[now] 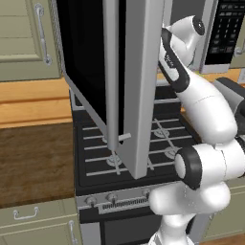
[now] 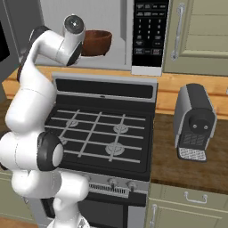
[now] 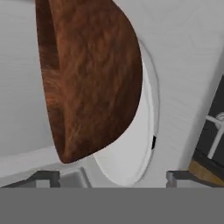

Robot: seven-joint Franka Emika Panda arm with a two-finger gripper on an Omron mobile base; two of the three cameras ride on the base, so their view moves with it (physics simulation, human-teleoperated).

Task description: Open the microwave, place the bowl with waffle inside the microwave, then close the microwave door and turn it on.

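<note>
The microwave [image 2: 150,33] hangs above the stove with its microwave door [image 1: 136,86] swung wide open toward me. The reddish-brown bowl [image 2: 96,42] sits inside the cavity on the white turntable [image 3: 131,157]. In the hand view the bowl [image 3: 92,78] looms close and appears tilted by the camera's roll. My gripper [image 3: 111,179] is open, its fingertips [image 3: 43,177] spread wide just short of the bowl and not touching it. In the right base view my hand reaches into the cavity at the bowl's left. The waffle is hidden.
The black gas stove [image 2: 102,133] lies below the microwave. A grey coffee machine [image 2: 195,122] stands on the counter to the right. Beige cabinets [image 1: 26,38] flank the microwave. The open door's grey bar handle [image 1: 111,72] juts out over the stove's left side.
</note>
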